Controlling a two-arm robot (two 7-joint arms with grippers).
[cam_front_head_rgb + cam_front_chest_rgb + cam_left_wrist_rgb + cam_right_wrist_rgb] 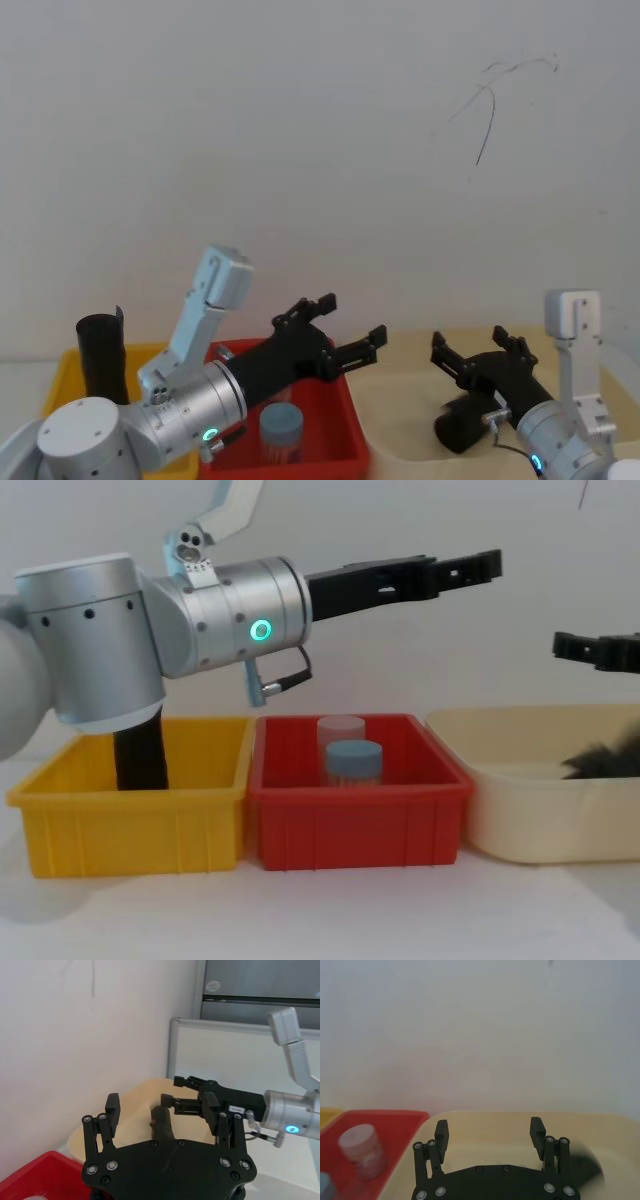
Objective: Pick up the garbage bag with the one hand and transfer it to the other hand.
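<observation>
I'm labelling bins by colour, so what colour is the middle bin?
The middle bin is red, clearest in the chest view.

**Colour rundown of the bins and the rest**

Yellow bin (130, 825), red bin (360, 830), cream bin (530, 820). The garbage bag (458, 424) is plain black, and so is the slimmer roll (140, 758). The front jar (352, 765) is grey-blue, the back jar (341, 727) pale pink. The left gripper (352, 318) and right gripper (470, 342) are both black. One ring light (261, 631) is green, the other light (290, 1129) bluish.

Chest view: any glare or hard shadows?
Chest view: no hard shadows, just soft ones on the table beside the yellow bin; mild sheen on the left wrist around its green ring light. Left wrist view: blue ring light glows without flare.
</observation>
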